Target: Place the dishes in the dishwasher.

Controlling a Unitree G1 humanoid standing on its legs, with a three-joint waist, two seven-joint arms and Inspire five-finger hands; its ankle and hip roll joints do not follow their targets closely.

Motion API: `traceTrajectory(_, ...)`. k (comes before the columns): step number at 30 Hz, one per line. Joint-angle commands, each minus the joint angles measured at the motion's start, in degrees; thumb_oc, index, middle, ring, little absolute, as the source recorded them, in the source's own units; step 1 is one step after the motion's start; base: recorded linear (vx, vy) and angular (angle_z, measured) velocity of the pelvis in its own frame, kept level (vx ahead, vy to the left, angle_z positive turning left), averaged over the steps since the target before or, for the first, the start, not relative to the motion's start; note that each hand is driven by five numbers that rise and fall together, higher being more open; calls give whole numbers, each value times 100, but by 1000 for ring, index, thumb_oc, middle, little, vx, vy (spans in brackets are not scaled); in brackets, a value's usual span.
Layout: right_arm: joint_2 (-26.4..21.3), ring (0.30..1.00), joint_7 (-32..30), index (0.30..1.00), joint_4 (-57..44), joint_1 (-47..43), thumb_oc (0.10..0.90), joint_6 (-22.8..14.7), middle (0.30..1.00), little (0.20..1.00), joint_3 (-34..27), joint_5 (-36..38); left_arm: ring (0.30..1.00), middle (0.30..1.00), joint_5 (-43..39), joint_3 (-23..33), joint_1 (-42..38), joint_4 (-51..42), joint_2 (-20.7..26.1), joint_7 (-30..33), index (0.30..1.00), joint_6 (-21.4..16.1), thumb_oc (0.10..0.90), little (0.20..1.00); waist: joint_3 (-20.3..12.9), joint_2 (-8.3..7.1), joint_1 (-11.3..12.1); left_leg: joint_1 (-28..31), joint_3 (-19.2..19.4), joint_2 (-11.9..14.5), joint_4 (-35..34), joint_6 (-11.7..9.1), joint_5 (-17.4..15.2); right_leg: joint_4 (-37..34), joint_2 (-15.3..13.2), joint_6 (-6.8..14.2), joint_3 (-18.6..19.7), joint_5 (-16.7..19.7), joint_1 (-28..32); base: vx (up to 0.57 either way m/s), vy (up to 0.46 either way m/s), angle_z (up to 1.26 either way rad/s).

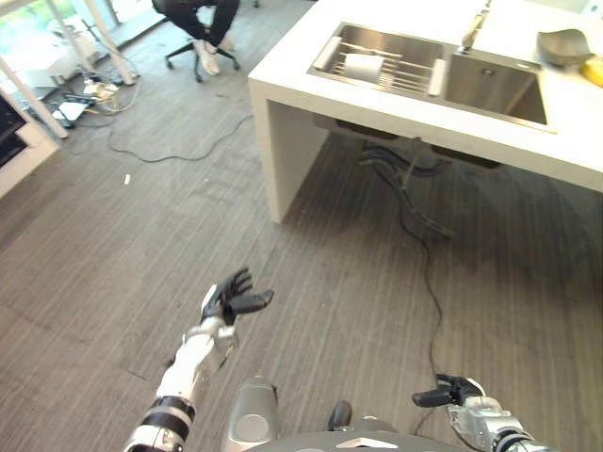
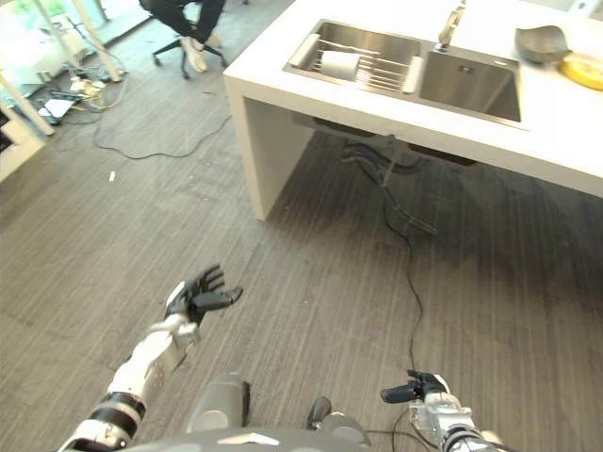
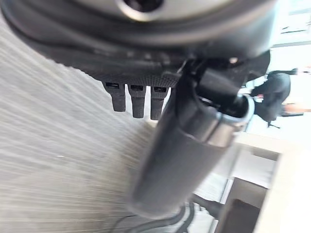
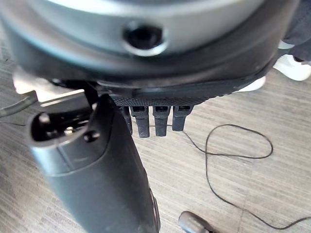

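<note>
Left eye view, left hand [image 1: 229,298] empty, fingers spread, no readable writing.

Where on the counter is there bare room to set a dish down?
The white counter is bare along its front edge and left of the sink. The sink's left basin is crowded by a rack holding a white cup. A grey bowl occupies the far right. Both hands are empty.

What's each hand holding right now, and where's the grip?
Nothing. The left hand and right hand both hang open over the floor, fingers straight. The dishes, a white cup and grey bowl, are at the sink.
</note>
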Motion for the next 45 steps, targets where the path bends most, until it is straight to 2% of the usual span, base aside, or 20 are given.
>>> traceTrajectory(1, -162, 900, 58, 900, 94, 83, 800, -189, 900, 900, 118, -26, 900, 900, -84, 496, -730, -667, 722, 101, 900, -718, 800, 900, 27, 236, 155, 45, 282, 169, -888, 79, 538, -155, 150, 756, 108, 244, -327, 375, 7, -20)
traceTrajectory(2, -153, 900, 112, 900, 183, 37, 800, -211, 900, 900, 165, -91, 900, 900, -100, 559, -839, -1089, 871, 59, 900, -816, 800, 900, 24, 385, 335, -32, 71, 215, -1851, -91, 1158, -247, 382, 781, 201, 139, -65, 493, 1, 2)
traceTrajectory(3, -136, 900, 122, 900, 238, 6, 800, -229, 900, 900, 188, -118, 900, 900, -69, 588, -885, -1271, 942, 57, 900, -870, 800, 900, 50, 395, 415, -124, 19, 224, -2226, -153, 1339, -300, 438, 780, 244, 75, 87, 508, 9, -25)
traceTrajectory(7, -84, 900, 149, 900, 328, -49, 800, -254, 900, 900, 235, -145, 900, 900, -3, 638, -984, -1599, 1079, 65, 900, -945, 800, 900, 117, 366, 542, -274, 96, 254, -2829, -267, 1602, -370, 514, 779, 384, -88, 352, 259, 7, -65)
traceTrajectory(8, -22, 900, 197, 900, 344, -30, 800, -258, 900, 900, 260, -174, 900, 900, 80, 691, -1022, -1816, 1154, 66, 900, -997, 800, 900, 81, 350, 581, -302, 438, 379, -2957, -253, 1727, -376, 563, 802, 415, -191, 541, 347, 50, -23)
traceTrajectory(11, 160, 900, 312, 900, 525, 130, 800, -240, 900, 900, 208, -390, 900, 900, 176, 991, -730, -2585, 1202, -43, 900, -1050, 800, 900, -263, 246, 753, -7, 598, 473, -2903, -100, 1918, -296, 670, 811, 708, -497, 835, 474, 112, -58)
traceTrajectory(15, 344, 900, 342, 900, 790, 287, 800, -212, 900, 900, 84, -466, 900, 900, 259, 958, -741, -2979, 1250, -75, 900, -1068, 800, 900, -476, -10, 843, 161, 727, 294, -2679, 126, 1593, 297, 397, 988, 867, -607, 909, 380, 156, -80)
traceTrajectory(16, 431, 900, 359, 900, 890, 342, 800, -190, 900, 900, -9, -441, 900, 900, 323, 877, -896, -3205, 1285, -37, 900, -1103, 800, 900, -513, -107, 773, 363, 807, 146, -2585, 301, 1331, 1258, 156, 1263, 777, -320, 616, 183, 114, -26)
traceTrajectory(17, 431, 900, 359, 900, 892, 337, 800, -190, 900, 900, -12, -442, 900, 900, 323, 876, -902, -3205, 1285, -36, 900, -1102, 800, 900, -527, -94, 787, 336, 815, 169, -2576, 303, 1341, 1263, 172, 1260, 792, -303, 584, 344, 328, -13)
traceTrajectory(18, 441, 900, 363, 900, 848, 240, 800, -177, 900, 900, -76, -303, 900, 900, 618, 782, -1196, -3546, 1387, 149, 900, -1248, 800, 900, -386, 73, 481, 629, 751, 162, -2548, 517, 1099, 3114, 124, 1552, 958, 521, -292, 133, 224, 16)
traceTrajectory(22, 505, 900, 377, 900, 790, 198, 800, -170, 900, 900, -71, -202, 900, 900, 760, 761, -1361, -3682, 1349, 302, 900, -1298, 800, 900, -351, 253, 307, 975, 759, 246, -2825, 572, 1055, 3898, 61, 1620, 839, 592, -915, 155, 138, 22)
traceTrajectory(23, 546, 900, 367, 900, 716, 265, 800, -182, 900, 900, -61, -120, 900, 900, 735, 675, -1578, -3693, 1286, 367, 900, -1332, 800, 900, -324, 225, 172, 1305, 693, 122, -3005, 531, 960, 3341, -252, 1498, 557, 329, -1082, 387, 60, -16)
traceTrajectory(27, 471, 900, 331, 900, 596, 296, 800, -187, 900, 900, -42, -124, 900, 900, 696, 623, -1829, -3652, 1348, 399, 900, -1385, 800, 900, -327, 250, 57, 1501, 560, 162, -3007, 346, 764, 1685, -541, 1274, 303, 106, -1123, 305, -116, 14)
traceTrajectory(28, 489, 900, 320, 900, 586, 326, 800, -172, 900, 900, -83, -81, 900, 900, 651, 621, -1902, -3549, 1362, 435, 900, -1429, 800, 900, -321, 266, -36, 1730, 403, 242, -3064, 212, 604, 762, -805, 1378, 442, 504, -1331, 345, -213, 35)
traceTrajectory(31, 521, 900, 401, 900, 589, 431, 800, -134, 900, 900, -129, -78, 900, 900, 764, 705, -1821, -3386, 1318, 506, 900, -1457, 800, 900, -346, 233, -179, 2211, 348, 296, -3119, 81, 295, 152, -997, 1615, 683, 1145, -1590, 489, -196, 24)
traceTrajectory(39, 971, 900, 608, 900, -145, 1370, 800, -245, 900, 900, 273, -381, 900, 900, 1276, 926, -1459, -3383, 1312, 640, 900, -1313, 800, 900, -649, 107, -654, 2624, 187, 721, -2740, -133, -166, 190, -599, 1535, 969, 1117, -1333, 279, -189, 18)
traceTrajectory(41, 925, 900, 545, 900, -334, 1445, 800, -325, 900, 900, 536, -517, 900, 900, 1293, 1097, -1327, -3382, 1267, 754, 900, -1298, 800, 900, -555, 187, -655, 1941, -94, 810, -1310, -205, 154, 170, -346, 1231, 839, 803, -1103, 110, -297, -12)
traceTrajectory(42, 925, 900, 545, 900, -334, 1445, 800, -325, 900, 900, 536, -517, 900, 900, 1293, 1097, -1327, -3382, 1267, 754, 900, -1298, 800, 900, -555, 187, -655, 1941, -94, 810, -1310, -205, 154, 170, -346, 1231, 839, 803, -1103, 32, -301, 16)
traceTrajectory(43, 820, 900, 466, 900, -506, 1482, 800, -328, 900, 900, 611, -507, 900, 900, 1216, 1066, -1373, -3357, 1177, 812, 900, -1294, 800, 900, -344, 121, -588, 1230, -131, 841, -155, -170, 551, 109, -289, 997, 743, 631, -854, 42, -277, 26)
traceTrajectory(45, 821, 900, 409, 900, -562, 1456, 800, -325, 900, 900, 644, -488, 900, 900, 1213, 1047, -1368, -3330, 1131, 867, 900, -1286, 800, 900, -278, 109, -578, 1022, -9, 821, 48, -134, 539, 48, -252, 931, 656, 548, -737, 78, -185, 34)
